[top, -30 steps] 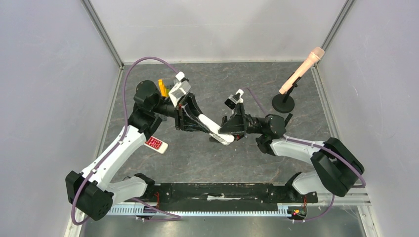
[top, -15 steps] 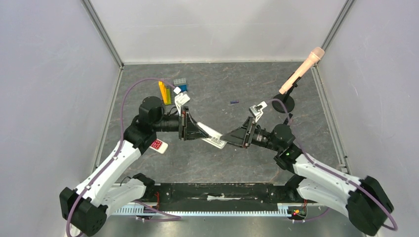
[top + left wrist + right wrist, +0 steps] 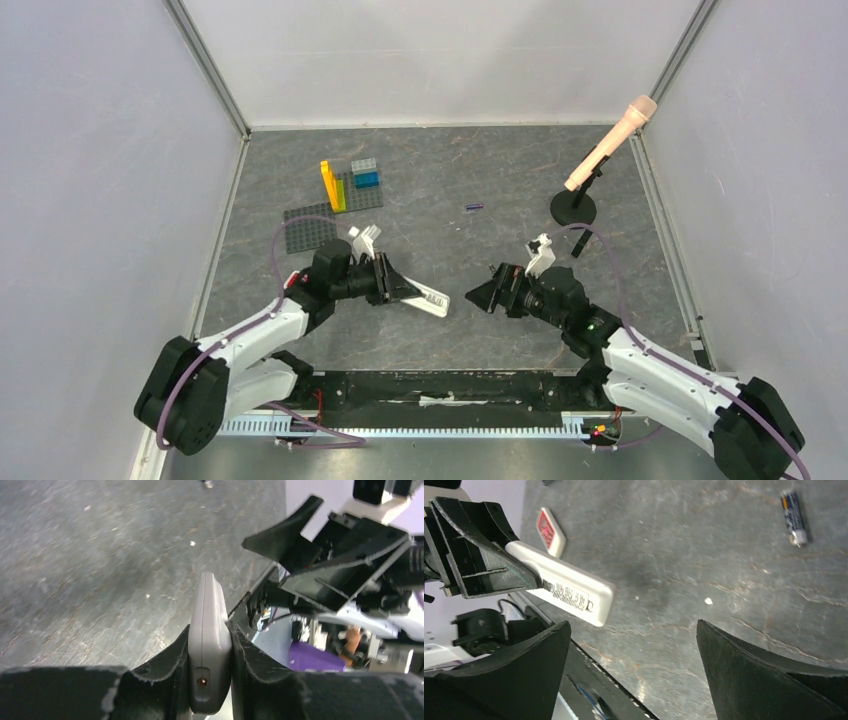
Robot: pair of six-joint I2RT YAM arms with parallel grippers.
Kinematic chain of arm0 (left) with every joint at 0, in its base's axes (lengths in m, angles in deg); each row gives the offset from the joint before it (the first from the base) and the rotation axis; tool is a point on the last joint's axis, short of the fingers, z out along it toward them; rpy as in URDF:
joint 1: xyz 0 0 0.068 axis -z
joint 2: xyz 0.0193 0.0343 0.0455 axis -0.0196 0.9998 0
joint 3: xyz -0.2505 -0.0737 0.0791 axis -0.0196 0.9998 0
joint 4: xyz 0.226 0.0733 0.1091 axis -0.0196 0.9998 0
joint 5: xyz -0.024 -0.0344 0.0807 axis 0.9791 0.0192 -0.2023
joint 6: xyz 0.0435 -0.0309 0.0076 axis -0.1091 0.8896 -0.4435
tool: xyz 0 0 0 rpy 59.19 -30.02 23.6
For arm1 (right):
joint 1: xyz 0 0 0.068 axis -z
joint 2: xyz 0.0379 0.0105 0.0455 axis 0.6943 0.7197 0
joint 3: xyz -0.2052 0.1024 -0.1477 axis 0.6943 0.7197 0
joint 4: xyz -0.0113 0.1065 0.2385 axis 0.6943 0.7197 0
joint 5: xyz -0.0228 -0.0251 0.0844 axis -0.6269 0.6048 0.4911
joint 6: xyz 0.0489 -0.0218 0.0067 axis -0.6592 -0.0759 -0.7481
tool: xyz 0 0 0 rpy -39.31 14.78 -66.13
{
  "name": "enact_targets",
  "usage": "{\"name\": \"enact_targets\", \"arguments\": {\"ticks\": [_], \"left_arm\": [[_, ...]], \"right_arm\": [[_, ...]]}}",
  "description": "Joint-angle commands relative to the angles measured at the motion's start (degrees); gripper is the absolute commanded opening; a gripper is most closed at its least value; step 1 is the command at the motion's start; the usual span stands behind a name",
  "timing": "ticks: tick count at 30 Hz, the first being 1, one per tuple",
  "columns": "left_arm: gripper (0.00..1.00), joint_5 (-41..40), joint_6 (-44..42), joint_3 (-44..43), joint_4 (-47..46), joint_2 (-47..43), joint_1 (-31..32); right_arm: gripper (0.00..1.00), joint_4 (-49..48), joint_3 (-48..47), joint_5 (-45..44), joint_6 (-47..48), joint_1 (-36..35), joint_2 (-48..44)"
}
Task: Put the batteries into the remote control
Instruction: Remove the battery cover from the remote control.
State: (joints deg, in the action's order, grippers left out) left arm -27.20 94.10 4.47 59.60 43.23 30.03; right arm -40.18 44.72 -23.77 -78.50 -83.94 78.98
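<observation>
Left fingers [image 3: 162,667] clamp the white remote control [image 3: 209,640] at lower centre, right fingers [image 3: 769,680] gape empty just short of it, and one dark battery [image 3: 474,207] lies farther up on the bench [image 3: 440,165], so loading looks unfinished.

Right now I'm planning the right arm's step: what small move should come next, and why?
Probably swing the open, empty right end effector toward the loose battery on the table: the left end effector grips the white remote, and no cell is held.
</observation>
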Motion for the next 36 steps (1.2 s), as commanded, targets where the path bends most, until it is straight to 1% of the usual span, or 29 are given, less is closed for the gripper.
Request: {"name": "enact_targets", "arguments": {"ticks": [1, 3, 4, 6, 8, 10, 14, 18, 22, 25, 31, 36], "left_arm": [[0.02, -8.7, 13.1, 6.2, -19.7, 1.6, 1.5], [0.02, -11.4, 13.8, 8.4, -21.2, 1.7, 1.9], [0.02, -12.6, 13.9, 9.3, -21.2, 1.7, 2.2], [0.02, -14.1, 14.0, 10.9, -21.7, 2.0, 2.4], [0.04, -15.3, 14.2, 12.4, -22.2, 2.5, 2.6], [0.12, -15.9, 13.9, 13.6, -22.6, 3.0, 2.6], [0.28, -17.0, 11.6, 14.4, -20.8, 4.0, 2.6], [0.34, -17.0, 9.2, 14.7, -18.4, 5.1, 2.6], [0.51, -17.5, 7.9, 15.8, -16.3, 4.6, 2.6], [0.59, -19.0, 7.2, 17.6, -15.5, 3.3, 2.6], [0.62, -21.0, 5.2, 18.3, -9.9, 0.2, 2.6], [0.62, -25.3, 3.9, 16.6, -0.5, -4.4, 2.6]], "right_arm": [[0.98, -5.8, 3.1, -2.4, -0.1, -0.1, 0.8], [0.98, -7.1, 3.0, -3.6, -0.2, -0.3, 1.5], [0.96, -8.3, 3.1, -3.6, -0.4, -0.6, 2.0], [0.86, -11.1, 3.2, -3.4, -0.6, -1.3, 3.9], [0.75, -11.7, 2.5, -5.3, -1.3, -3.3, 6.0], [0.68, -12.0, 1.1, -7.3, -1.9, -5.8, 8.6], [0.59, -13.2, -1.9, -11.3, -3.1, -10.5, 14.9], [0.53, -15.4, -5.2, -12.8, -3.6, -13.6, 20.9], [0.50, -17.9, -8.0, -12.4, -3.9, -14.3, 26.1], [0.49, -18.8, -9.5, -12.3, -4.1, -14.4, 29.1], [0.45, -20.1, -11.7, -10.0, -4.5, -14.6, 34.0], [0.41, -17.1, -14.4, -9.5, -3.8, -15.0, 36.0]]}}
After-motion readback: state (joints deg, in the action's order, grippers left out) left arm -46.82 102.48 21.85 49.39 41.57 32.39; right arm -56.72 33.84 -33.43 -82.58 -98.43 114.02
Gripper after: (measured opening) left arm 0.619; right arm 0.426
